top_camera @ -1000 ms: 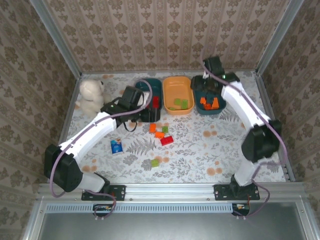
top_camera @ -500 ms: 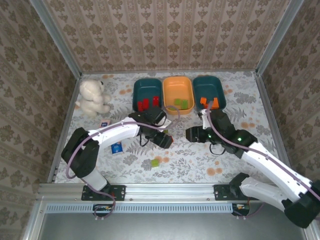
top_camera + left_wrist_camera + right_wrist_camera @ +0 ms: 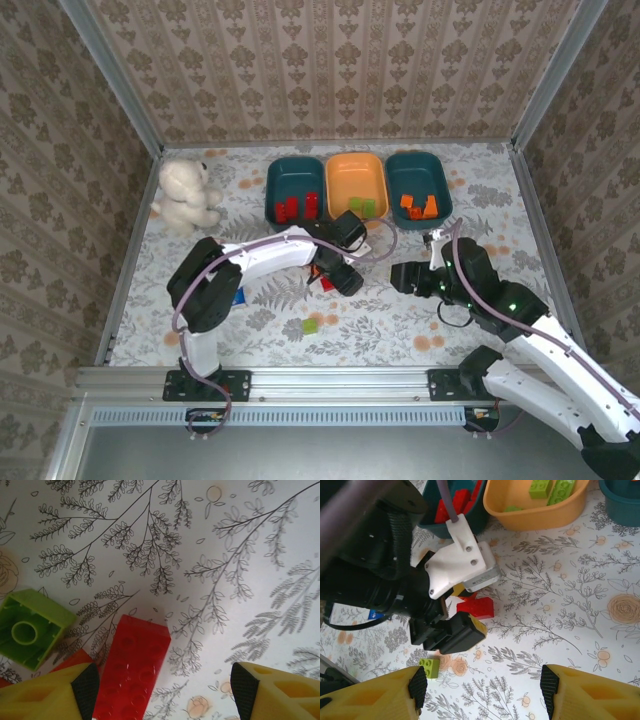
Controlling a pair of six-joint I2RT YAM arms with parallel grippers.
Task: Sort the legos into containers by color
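Hovering near the orange tub (image 3: 355,180), the left gripper (image 3: 165,687) and right gripper (image 3: 482,686) are standing released; 3 tubs (image 3: 272,175) are holding sorted legos (image 3: 419,207), while several are lying loose.

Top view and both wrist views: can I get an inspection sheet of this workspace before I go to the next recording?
Surface: floral table cover, no spills seen.
Job's things: left teal tub holds red bricks; orange tub holds green bricks; right teal tub holds orange bricks. Loose red brick with a green brick beside it; lone green brick lies apart.
Clutter: teddy bear; blue-and-white carton.
Grippers: left gripper open over the loose red brick; right gripper open, empty.
Cables: cable along the left arm.
Surroundings: patterned walls; metal rail.
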